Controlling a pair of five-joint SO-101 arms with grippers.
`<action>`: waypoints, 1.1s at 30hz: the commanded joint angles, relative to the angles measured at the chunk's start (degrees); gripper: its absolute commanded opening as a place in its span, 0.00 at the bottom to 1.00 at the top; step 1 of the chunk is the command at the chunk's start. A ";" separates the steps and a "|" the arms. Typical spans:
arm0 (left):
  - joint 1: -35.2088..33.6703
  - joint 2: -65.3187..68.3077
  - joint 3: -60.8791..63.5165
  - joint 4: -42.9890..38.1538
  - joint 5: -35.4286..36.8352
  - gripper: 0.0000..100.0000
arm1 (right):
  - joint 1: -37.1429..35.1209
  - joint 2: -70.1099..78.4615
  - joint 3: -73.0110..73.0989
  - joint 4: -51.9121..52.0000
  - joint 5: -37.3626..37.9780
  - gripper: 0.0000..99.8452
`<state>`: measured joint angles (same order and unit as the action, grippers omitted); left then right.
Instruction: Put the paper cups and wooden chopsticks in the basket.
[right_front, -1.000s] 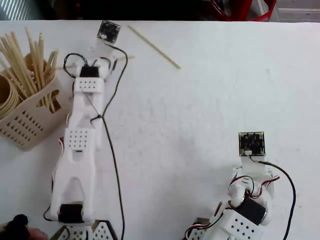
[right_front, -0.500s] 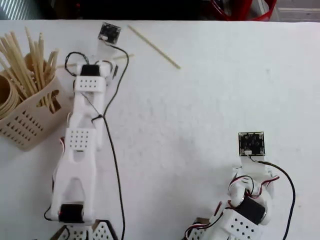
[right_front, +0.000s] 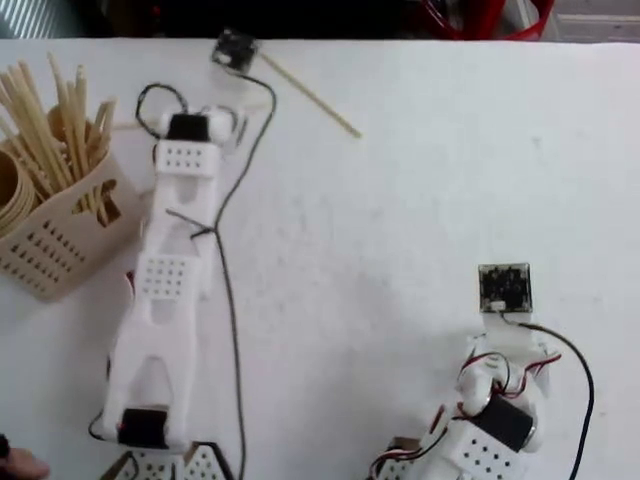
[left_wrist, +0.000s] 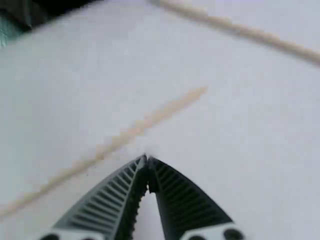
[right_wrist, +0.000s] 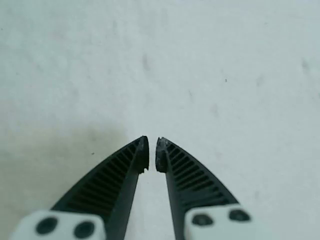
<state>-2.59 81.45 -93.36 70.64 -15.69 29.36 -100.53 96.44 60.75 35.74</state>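
Tan perforated plastic basket (right_front: 50, 250) stands at the left edge of the white matte surface (right_front: 420, 180), with thin wooden chopsticks (right_front: 40, 110) bristling out of it and stacked paper cups (right_front: 12, 200) inside. One loose chopstick (right_front: 305, 93) lies diagonally near the far edge. Another loose stick (left_wrist: 150, 117) lies just past the ribbed black left fingers (left_wrist: 146, 162), whose tips are touching and hold nothing. Right fingers (right_wrist: 141, 152) are nearly closed with a sliver of gap, also empty. Since the earlier frame the left arm has stretched farther toward the far edge; the right arm is unchanged.
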 joint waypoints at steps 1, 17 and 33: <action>-2.95 -1.71 -1.76 -21.89 0.35 0.02 | 0.57 -0.04 0.53 0.40 0.00 0.04; -6.29 14.37 0.09 -34.90 0.18 0.02 | 0.57 -0.04 0.53 0.48 0.09 0.04; -2.24 -1.98 -0.44 5.45 0.35 0.02 | 0.57 -0.04 0.53 0.48 0.18 0.04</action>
<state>-7.69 87.96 -92.84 65.01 -15.69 29.36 -100.53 96.44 60.75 35.74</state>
